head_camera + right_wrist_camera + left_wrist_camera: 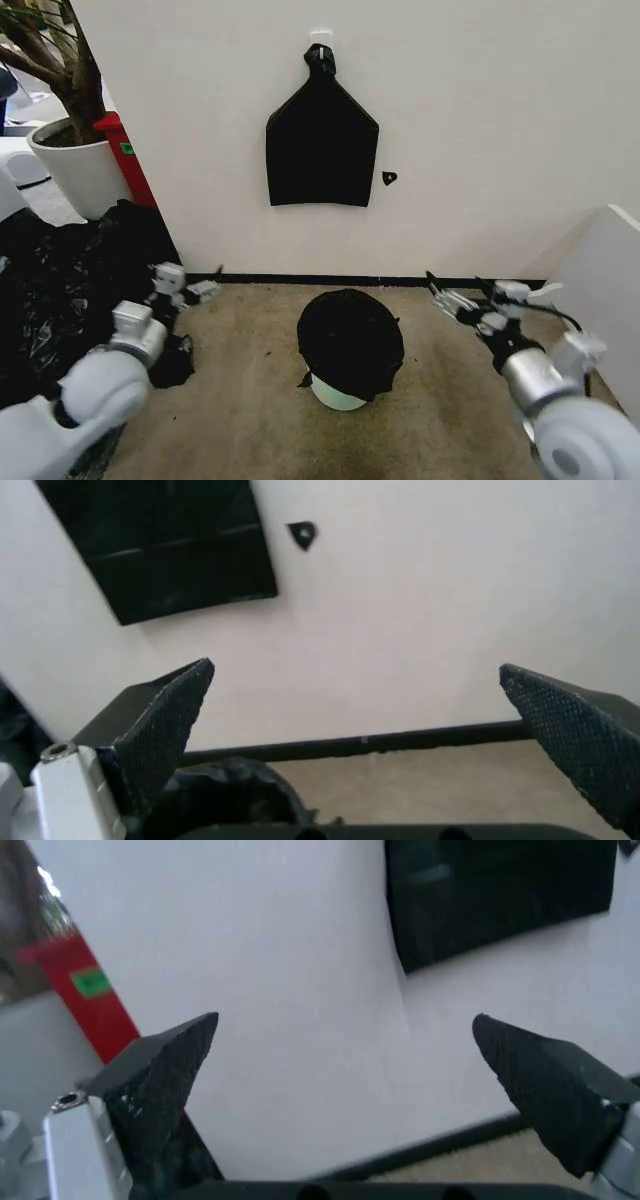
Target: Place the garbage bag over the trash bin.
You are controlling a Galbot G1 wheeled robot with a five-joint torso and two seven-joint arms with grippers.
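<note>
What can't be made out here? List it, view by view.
- Head view: the trash bin rim is hidden under the garbage bag; how far the bag is tucked in cannot be seen.
- Left wrist view: the black bundle on the wall is cut off by the frame edge. The left gripper is open.
- Right wrist view: the bag is partly hidden behind the open right gripper.

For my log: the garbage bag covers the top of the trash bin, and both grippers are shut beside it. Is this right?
Not quite. The garbage bag does cover the trash bin, but the left gripper and right gripper are open, as both wrist views show.
</note>
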